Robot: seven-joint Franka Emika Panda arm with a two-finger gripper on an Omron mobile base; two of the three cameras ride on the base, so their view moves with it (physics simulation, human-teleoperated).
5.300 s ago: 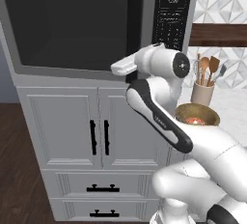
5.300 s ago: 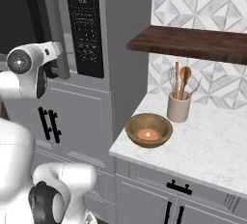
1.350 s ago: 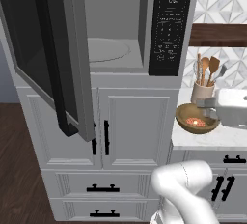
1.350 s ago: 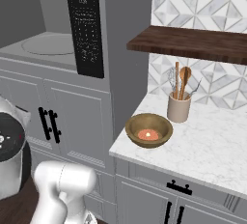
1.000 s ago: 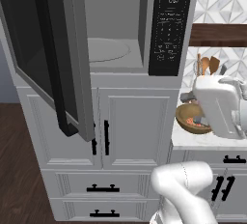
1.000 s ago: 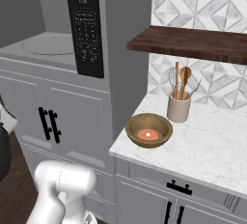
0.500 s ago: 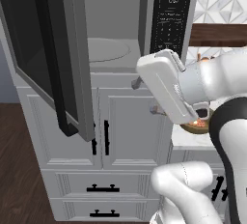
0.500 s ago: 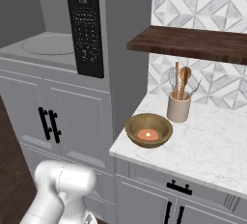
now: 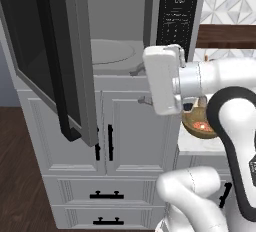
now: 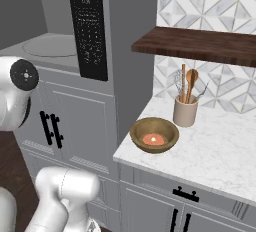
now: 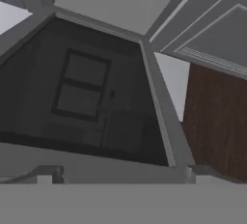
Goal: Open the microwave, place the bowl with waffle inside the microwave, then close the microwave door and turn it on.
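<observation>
Door [image 9: 47, 56] swung wide to the left, long side upright; bowl [image 10: 154, 134] upright on counter [image 10: 220, 151], beside utensil cup [image 10: 185, 110]; gripper jaws spread apart, empty.

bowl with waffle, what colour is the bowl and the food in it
The bowl with waffle is brown wood, with small reddish-orange food inside; it shows best in the right base view.

Home kitchen, rendered. Large built-in grey microwave [image 9: 125, 51] set in wall of grey panelled cabinets [image 9: 135, 131] with black handles. White marble counter [image 10: 220, 151], geometric tiled backsplash [image 10: 200, 6], dark wooden shelf [image 10: 200, 43], beige utensil cup with wooden spoons [image 10: 185, 110], dark wood floor [image 9: 20, 176].
</observation>
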